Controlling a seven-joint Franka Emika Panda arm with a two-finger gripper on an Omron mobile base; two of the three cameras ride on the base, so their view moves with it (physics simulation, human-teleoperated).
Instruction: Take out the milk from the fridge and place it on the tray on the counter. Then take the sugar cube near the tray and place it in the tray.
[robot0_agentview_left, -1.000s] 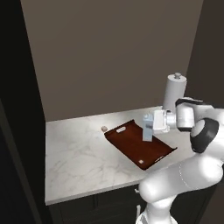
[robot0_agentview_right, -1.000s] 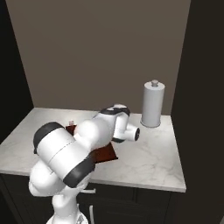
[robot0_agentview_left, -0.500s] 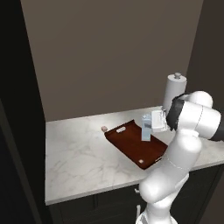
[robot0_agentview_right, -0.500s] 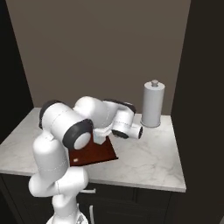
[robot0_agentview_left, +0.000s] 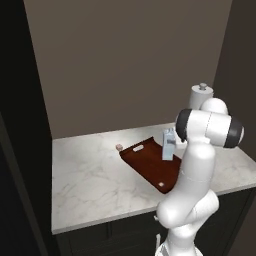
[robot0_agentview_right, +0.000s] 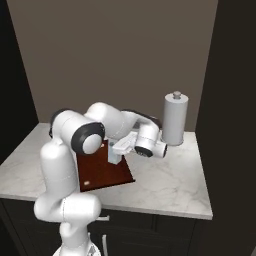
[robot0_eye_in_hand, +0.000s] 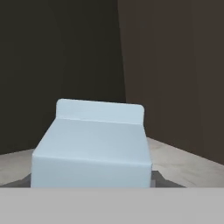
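Milk carton (robot0_agentview_left: 169, 145) stands upright over the tray (robot0_agentview_left: 150, 164) on the counter (robot0_agentview_left: 90, 185); I see my gripper (robot0_agentview_right: 118, 148) clamped around it, sugar cube (robot0_agentview_left: 118, 147) beside the tray.

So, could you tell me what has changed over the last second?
The arm swung round, keeping the milk in about the same spot over the tray; the gripper kept its hold. The sugar cube and the tray stayed put on the counter.

Counter (robot0_agentview_left: 95, 180): tray (robot0_agentview_left: 150, 167), sugar cube (robot0_agentview_left: 118, 147), cylinder (robot0_agentview_right: 175, 120)
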